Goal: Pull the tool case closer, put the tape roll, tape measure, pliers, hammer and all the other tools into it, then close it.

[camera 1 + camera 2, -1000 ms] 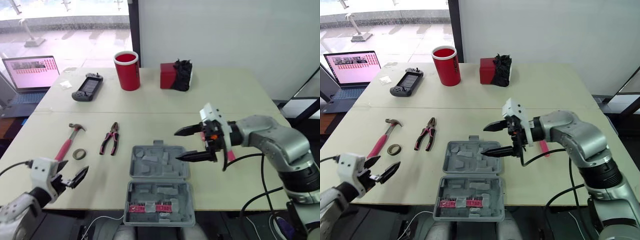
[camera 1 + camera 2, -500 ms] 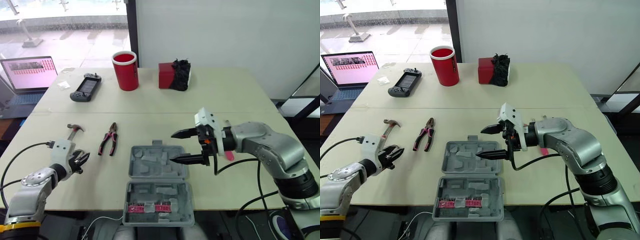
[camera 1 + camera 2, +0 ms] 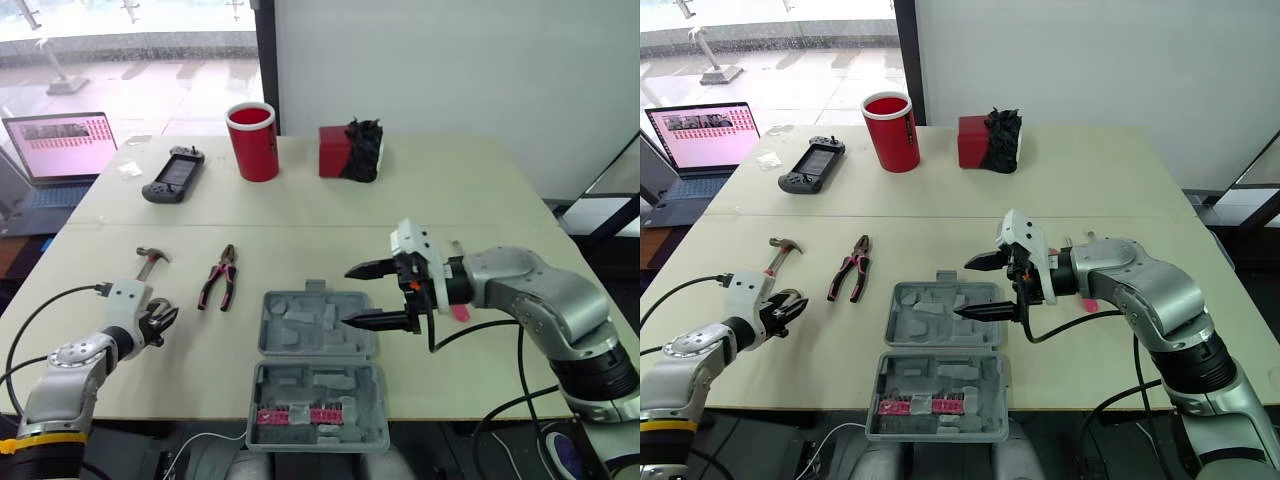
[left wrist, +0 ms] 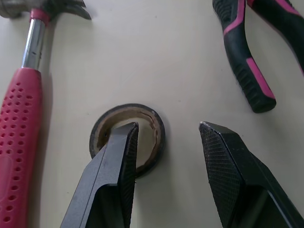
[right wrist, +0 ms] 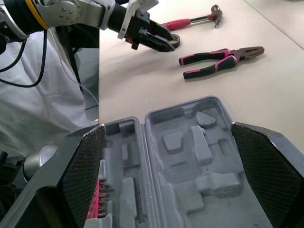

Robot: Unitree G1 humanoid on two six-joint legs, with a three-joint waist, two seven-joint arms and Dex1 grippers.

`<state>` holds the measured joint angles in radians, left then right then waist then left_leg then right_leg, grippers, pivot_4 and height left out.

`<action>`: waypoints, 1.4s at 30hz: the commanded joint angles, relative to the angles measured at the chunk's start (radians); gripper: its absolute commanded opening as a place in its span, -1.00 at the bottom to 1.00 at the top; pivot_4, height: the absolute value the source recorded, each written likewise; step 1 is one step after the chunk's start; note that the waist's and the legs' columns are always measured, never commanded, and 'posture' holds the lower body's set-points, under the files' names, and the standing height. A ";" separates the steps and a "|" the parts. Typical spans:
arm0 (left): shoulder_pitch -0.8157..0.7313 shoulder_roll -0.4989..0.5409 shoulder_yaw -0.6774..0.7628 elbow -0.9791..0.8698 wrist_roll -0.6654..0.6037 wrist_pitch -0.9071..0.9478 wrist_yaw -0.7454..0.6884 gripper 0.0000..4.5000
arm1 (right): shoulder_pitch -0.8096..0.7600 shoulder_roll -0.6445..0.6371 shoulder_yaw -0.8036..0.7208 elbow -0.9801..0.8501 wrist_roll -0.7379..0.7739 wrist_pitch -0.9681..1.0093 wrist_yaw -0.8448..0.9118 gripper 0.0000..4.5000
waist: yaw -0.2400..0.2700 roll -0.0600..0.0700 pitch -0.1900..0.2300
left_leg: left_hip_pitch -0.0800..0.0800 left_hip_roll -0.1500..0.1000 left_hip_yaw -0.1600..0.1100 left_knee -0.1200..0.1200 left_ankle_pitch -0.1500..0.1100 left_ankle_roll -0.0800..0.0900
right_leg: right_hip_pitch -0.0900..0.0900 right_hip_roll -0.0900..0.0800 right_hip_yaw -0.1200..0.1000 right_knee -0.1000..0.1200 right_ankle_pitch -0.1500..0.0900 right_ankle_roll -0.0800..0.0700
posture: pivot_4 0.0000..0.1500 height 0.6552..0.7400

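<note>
Hovering low over the table (image 3: pixel 480 190) in the head views, the left gripper (image 3: pixel 165 322) sits just beside the hammer (image 3: pixel 150 262). The pliers (image 3: pixel 220 281) lie a little further in, and the open tool case (image 3: pixel 318 372) rests near the front edge. The right gripper (image 3: pixel 348 295) hangs above the case's far half, fingers wide apart and empty. Parked there, it could get in the way of anything carried over to the case.

The left wrist view shows the tape roll (image 4: pixel 124 110) lying flat between the hammer handle and the pliers. The gripper's fingers are apart, one tip inside the roll's hole and the other well outside its rim. The likely trouble is the pinch. The outer finger has a long way to close, so it may shove the thin ring sideways, or the ring may tip and pop free. A sideways slide would probably knock the roll against the hammer handle close by.

The right wrist view looks into the case's moulded recesses between its spread fingers. A roll dropped off-centre might perch on a ridge and later block the lid.
</note>
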<state>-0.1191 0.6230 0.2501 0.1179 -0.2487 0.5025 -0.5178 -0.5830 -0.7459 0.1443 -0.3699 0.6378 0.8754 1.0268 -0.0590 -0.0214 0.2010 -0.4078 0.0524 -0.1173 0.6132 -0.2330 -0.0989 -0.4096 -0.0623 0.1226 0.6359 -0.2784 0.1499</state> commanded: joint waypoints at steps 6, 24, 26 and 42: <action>-0.043 0.002 -0.012 0.056 0.010 -0.024 -0.016 -0.16 | -0.020 0.003 -0.011 -0.034 0.007 0.011 -0.016 1.00 | 0.004 0.000 0.000 | 0.000 0.000 0.000 0.000 0.000 0.000 | 0.000 0.000 0.000 0.000 0.000 0.000 | 1.00 1.00; -0.031 0.095 0.023 -0.242 -0.115 0.078 -0.137 -0.95 | -0.009 -0.005 -0.029 -0.061 0.037 0.057 -0.044 1.00 | 0.016 0.000 0.000 | 0.000 0.000 0.000 0.001 0.000 0.000 | 0.000 0.000 0.000 0.002 0.000 0.000 | 1.00 1.00; -0.070 0.125 -0.027 -0.267 -0.126 0.078 -0.208 -0.95 | -0.010 -0.005 -0.025 -0.058 0.032 0.055 -0.044 1.00 | 0.017 0.000 0.000 | 0.000 0.000 0.000 0.001 0.000 0.000 | 0.000 0.000 0.000 0.002 0.000 0.000 | 1.00 1.00; -0.572 0.059 -0.553 0.118 0.078 -0.212 -0.730 -0.95 | 0.121 0.014 -0.081 -0.176 0.049 0.086 -0.188 1.00 | 0.014 0.000 0.000 | 0.000 0.000 -0.001 0.001 0.000 0.000 | 0.000 0.001 -0.001 0.003 0.000 0.001 | 1.00 1.00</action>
<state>-0.6681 0.6819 -0.2885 0.2134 -0.1977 0.3314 -1.2135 -0.4644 -0.7389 0.1000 -0.4954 0.6614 0.9567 0.8605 -0.0451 -0.0213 0.2009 -0.4078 0.0522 -0.1179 0.6139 -0.2326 -0.0990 -0.4098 -0.0617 0.1219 0.6397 -0.2786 0.1512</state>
